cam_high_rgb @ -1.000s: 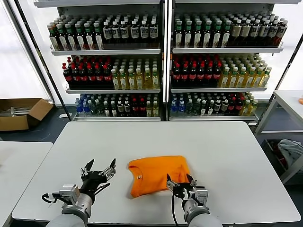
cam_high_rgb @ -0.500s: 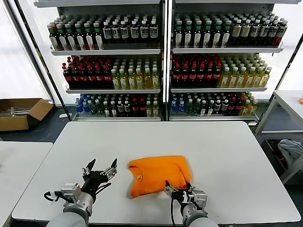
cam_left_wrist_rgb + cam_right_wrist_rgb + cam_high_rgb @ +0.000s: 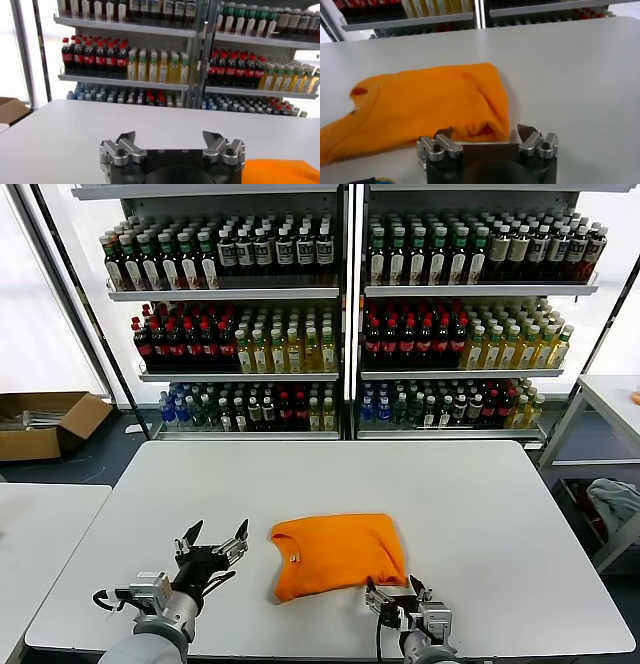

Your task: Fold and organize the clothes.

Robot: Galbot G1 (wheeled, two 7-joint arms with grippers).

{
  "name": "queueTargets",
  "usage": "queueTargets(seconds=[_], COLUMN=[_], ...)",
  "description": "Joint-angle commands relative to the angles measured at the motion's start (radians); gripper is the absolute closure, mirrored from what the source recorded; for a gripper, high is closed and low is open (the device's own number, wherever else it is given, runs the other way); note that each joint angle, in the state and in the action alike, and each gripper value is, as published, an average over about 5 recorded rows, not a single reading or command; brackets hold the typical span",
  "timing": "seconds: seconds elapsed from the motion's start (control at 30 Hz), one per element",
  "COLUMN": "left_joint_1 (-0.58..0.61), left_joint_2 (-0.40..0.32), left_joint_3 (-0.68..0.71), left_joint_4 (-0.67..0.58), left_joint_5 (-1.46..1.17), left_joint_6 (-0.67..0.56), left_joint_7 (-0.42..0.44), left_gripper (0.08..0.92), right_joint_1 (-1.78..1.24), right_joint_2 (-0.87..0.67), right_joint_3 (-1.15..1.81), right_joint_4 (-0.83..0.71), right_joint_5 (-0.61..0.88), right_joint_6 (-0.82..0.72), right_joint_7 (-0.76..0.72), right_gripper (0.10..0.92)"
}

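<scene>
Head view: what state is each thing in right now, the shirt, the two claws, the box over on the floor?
T-shirt: folded, lying flat on the table, held by neither gripper.
Left gripper: open, empty, beside the shirt, not touching it.
Right gripper: open, empty, just off the shirt's near edge.
Cardboard box: open, flaps up, on the floor.
Shelves: stocked with upright bottles.

The head view looks down over the table [image 3: 480,504]; both low wrist views face forward across it.
</scene>
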Motion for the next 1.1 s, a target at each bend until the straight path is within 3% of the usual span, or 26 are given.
queueTargets(seconds=[0.03,0.2,0.53,1.1], left_joint_1=[0.001,0.003,0.014,0.027], left_joint_2=[-0.004,-0.013,-0.020,-0.018], left_joint_3=[0.003,0.007,0.012,0.008], left_joint_4=[-0.005,-0.013,-0.017,-0.029], left_joint_5=[0.002,0.003,0.011,0.012], left_joint_6=[0.002,0.004,0.005,0.009], left_joint_7=[-0.001,-0.001,0.000,-0.001], left_gripper=[0.177,0.177,0.177,0.177], right_joint_1=[-0.060,-0.021,0.073,0.035], right_joint_2=[-0.042,-0.010,0.130,0.097], right_joint_3=[0.001,0.018,-0.037,-0.001], right_joint_4=[0.131,0.145,0.016,-0.046], right_joint_5=[-0.037,-0.037,0.053,0.161], right_joint_6=[0.002,0.003,0.003,0.002], right_joint_7=[-0.046,-0.050,-0.042,0.018], right_gripper=[0.203,0.203,0.203,0.203])
